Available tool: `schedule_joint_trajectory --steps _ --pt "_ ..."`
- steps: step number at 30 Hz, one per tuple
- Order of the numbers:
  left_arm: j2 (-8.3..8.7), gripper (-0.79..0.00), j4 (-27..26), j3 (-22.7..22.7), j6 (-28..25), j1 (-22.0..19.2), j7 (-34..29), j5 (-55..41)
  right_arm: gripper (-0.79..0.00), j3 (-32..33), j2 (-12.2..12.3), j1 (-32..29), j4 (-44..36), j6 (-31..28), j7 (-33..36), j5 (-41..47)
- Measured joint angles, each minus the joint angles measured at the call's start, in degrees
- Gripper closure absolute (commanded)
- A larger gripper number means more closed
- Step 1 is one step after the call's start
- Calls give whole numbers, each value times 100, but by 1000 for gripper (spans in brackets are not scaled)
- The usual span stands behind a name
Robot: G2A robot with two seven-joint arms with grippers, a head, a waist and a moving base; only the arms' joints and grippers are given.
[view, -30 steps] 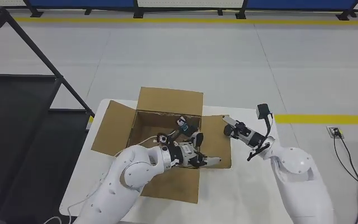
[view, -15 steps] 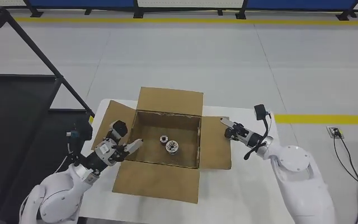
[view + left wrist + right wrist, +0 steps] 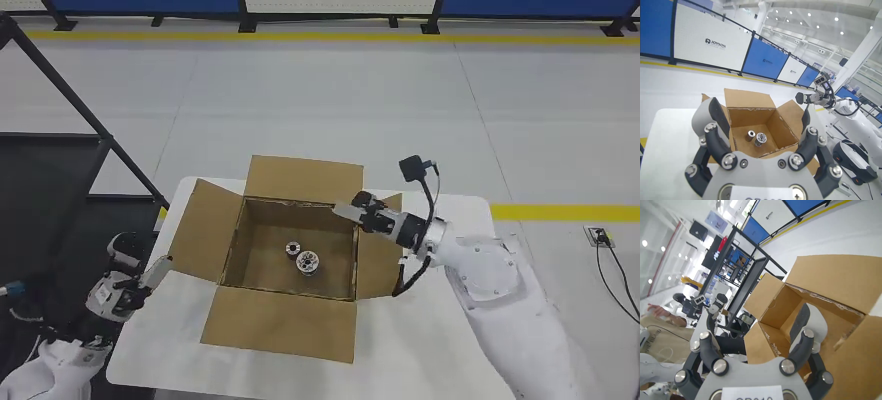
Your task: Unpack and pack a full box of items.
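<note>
Item 1. Left hand (image 3: 152,274) (image 3: 761,111): hovering at the near left edge of the bench (image 3: 170,335), outside the box's left flap and well apart from the parts. Its fingers are standing wide apart and gripping nothing.

Item 2. Cardboard box (image 3: 280,322) (image 3: 751,117) (image 3: 829,270): sitting upright in the middle of the white bench. All four flaps are folding outward, and the near flap is lying flat toward the robot. The torn top edge of the walls is showing.

Item 3. Plain metal cylinder (image 3: 293,248) (image 3: 750,135): standing upright on the box floor near its centre, with a dark bore facing up.

Item 4. Flanged metal cylinder (image 3: 307,263) (image 3: 760,139): standing upright just beside item 3, on the side toward the right wall. Whether the two are touching cannot be told.

Item 5. Right hand (image 3: 350,208) (image 3: 798,97) (image 3: 755,317): hanging above the box's right wall near the far corner, pointing across the opening. The forearm is passing over the right flap. Its fingers are spreading apart and carrying nothing.

Item 6. Yellow floor line (image 3: 560,212): running along the floor to the right of the bench.

Item 7. Blue and white fence panels (image 3: 764,60): standing beyond it, at the far side of the floor.
</note>
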Motion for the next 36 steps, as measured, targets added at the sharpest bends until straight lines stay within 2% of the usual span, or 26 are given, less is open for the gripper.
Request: schedule_joint_trajectory --steps 3,6,17,19,21,25,28,32,36 --pt "-43 -785 -189 -370 -93 508 405 -47 -785 -671 -135 428 208 146 -211 -403" --pt "-80 -785 -281 -599 -179 934 646 -97 -785 -846 -165 530 287 206 -315 -452" --pt "-80 -785 -281 -598 -174 944 646 -93 -785 -824 -162 511 278 192 -277 -457" --pt "-82 -785 -293 -562 -113 934 622 -141 -785 -1025 -186 583 325 170 -78 -642" --pt "-83 -785 -314 -525 -9 896 541 -298 -785 -1500 -266 952 516 349 382 -1160" --pt "-61 -785 -158 -735 141 771 347 -697 -785 -2683 -590 1830 984 1243 1088 -2337" --pt "-38 -785 39 -932 203 653 194 -980 -785 -3537 -928 2391 1519 1755 1502 -2955" --pt "-27 -785 164 -1096 256 622 58 -1285 -785 -4235 -1430 2895 2544 2048 1847 -2943" --pt "-34 -785 160 -1121 282 682 41 -1283 -785 -4455 -1821 3084 3519 1843 1743 -2604"
